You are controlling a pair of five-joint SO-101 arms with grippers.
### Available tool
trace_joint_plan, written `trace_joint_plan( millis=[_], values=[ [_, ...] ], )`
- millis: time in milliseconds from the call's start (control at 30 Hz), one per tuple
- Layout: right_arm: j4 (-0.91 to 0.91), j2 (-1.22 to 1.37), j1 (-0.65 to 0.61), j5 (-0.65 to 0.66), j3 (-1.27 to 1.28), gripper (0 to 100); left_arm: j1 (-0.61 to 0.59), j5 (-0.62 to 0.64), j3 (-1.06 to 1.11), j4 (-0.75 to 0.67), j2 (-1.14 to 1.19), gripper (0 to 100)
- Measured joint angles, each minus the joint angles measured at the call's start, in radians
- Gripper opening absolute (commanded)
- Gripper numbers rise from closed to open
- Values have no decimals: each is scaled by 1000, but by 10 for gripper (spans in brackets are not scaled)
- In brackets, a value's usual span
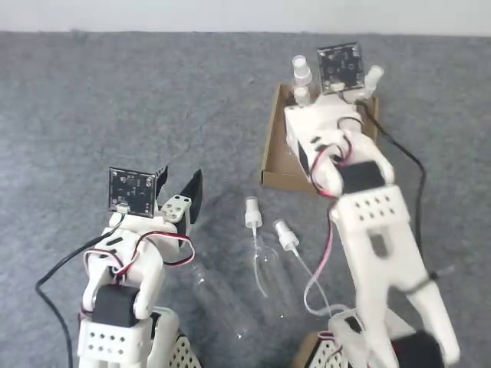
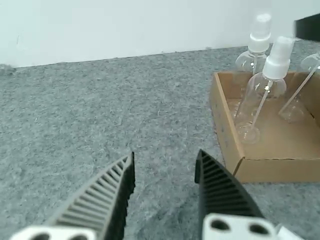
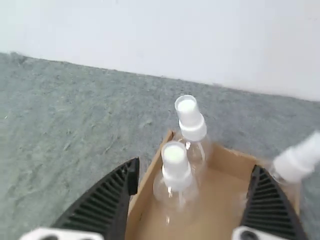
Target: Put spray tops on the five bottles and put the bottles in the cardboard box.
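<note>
Right claw [image 3: 194, 170] is hanging wide open over the cardboard box [image 1: 272, 146], where three topped bottles [image 2: 260, 90] are standing. Left claw [image 2: 165, 156] is gaping too, holding nothing. Next, I'm guessing: fitting the loose spray top [image 1: 286, 234] onto the bare bottle [image 1: 215, 295] lying nearby.

No text, label, number or sign you can read: bottles [image 2: 257, 92], cardboard box [image 2: 280, 170], bench [image 2: 100, 100] plain; camera board [image 1: 132, 190] markings too small.

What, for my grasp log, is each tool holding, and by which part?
Nothing. Left tool is open over the carpet; right tool is open above the box.
</note>
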Motion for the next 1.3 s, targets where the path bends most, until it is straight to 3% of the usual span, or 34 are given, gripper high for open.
trace_joint_plan(
  millis=[267, 500, 700, 867, 1000, 1300],
  values=[
    [476, -118, -44, 0, 0, 285, 0, 0, 0, 0, 0, 179],
    [697, -120, -265, 2, 23, 289, -52, 0, 0, -15, 0, 179],
    [687, -120, -468, 0, 239, 286, -75, 0, 0, -43, 0, 179],
    [598, -120, -496, -2, 348, 286, -84, 0, 0, -44, 0, 179],
    [575, -120, -488, -3, 354, 285, -84, 0, 0, -44, 0, 179],
    [405, -91, -322, -38, 384, 285, -84, 0, 6, -44, 0, 178]
  ],
)
